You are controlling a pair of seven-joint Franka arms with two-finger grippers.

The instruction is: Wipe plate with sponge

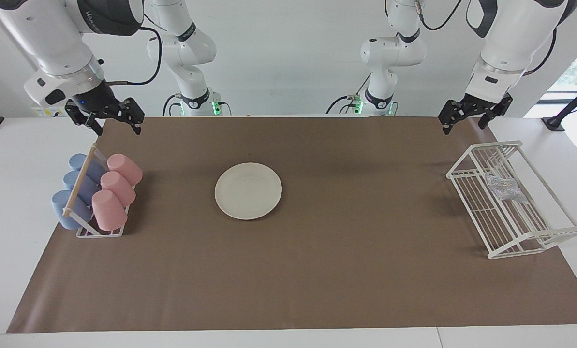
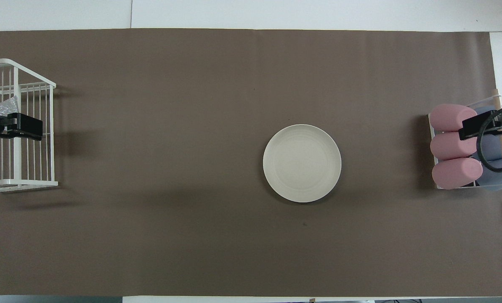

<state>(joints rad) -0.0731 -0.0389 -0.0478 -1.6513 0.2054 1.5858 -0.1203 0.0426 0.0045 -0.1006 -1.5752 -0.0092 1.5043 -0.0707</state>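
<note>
The plate (image 1: 248,190) lay flat on the brown mat (image 1: 317,270) covering the worktop (image 1: 17,217), near its centre. The sponge (image 1: 506,188) rested inside the white wire rack (image 1: 535,241) at the left arm's end, at 3 o'clock from the plate in the facing view. The left claw (image 1: 474,115) hung open in the air over the mat's edge, just above the rack. The right claw (image 1: 110,118) hung open above the cup rack (image 1: 99,233) holding pink cups (image 1: 116,191) and blue cups (image 1: 73,193), at 9 o'clock from the plate.
</note>
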